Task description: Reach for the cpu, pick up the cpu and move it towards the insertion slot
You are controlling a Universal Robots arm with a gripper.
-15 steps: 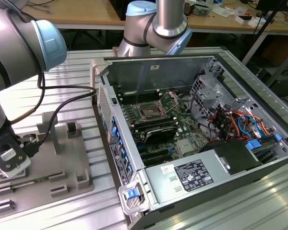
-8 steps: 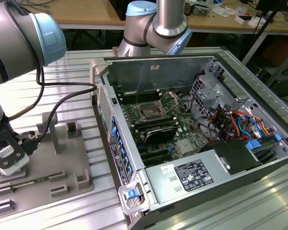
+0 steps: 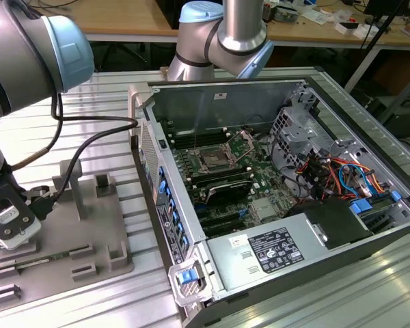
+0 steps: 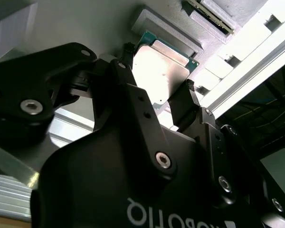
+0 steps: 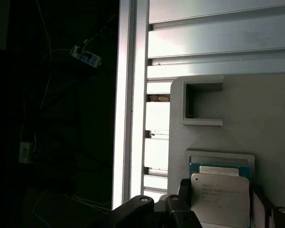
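The cpu (image 4: 159,71) is a small square chip with a silvery face and a teal rim. In both wrist views it sits between the black fingers (image 4: 122,71), just off the rim of a recess in the grey fixture (image 5: 256,118). My gripper (image 4: 154,78) is shut on the cpu (image 5: 221,199), with a finger against each of two opposite edges. In the exterior view the gripper (image 3: 10,225) hangs low over the fixture (image 3: 96,232) at that view's left, and its body hides the chip. The insertion slot (image 3: 212,160) lies on the motherboard inside the open computer case, well to the exterior view's right.
The case wall (image 3: 157,137) stands between the fixture and the motherboard. A black cable (image 3: 89,140) loops from the arm over the fixture's upright posts (image 3: 72,184). A long memory stick (image 4: 211,14) lies in another fixture recess. The ribbed aluminium table (image 3: 123,301) ends close beside the fixture (image 5: 133,95).
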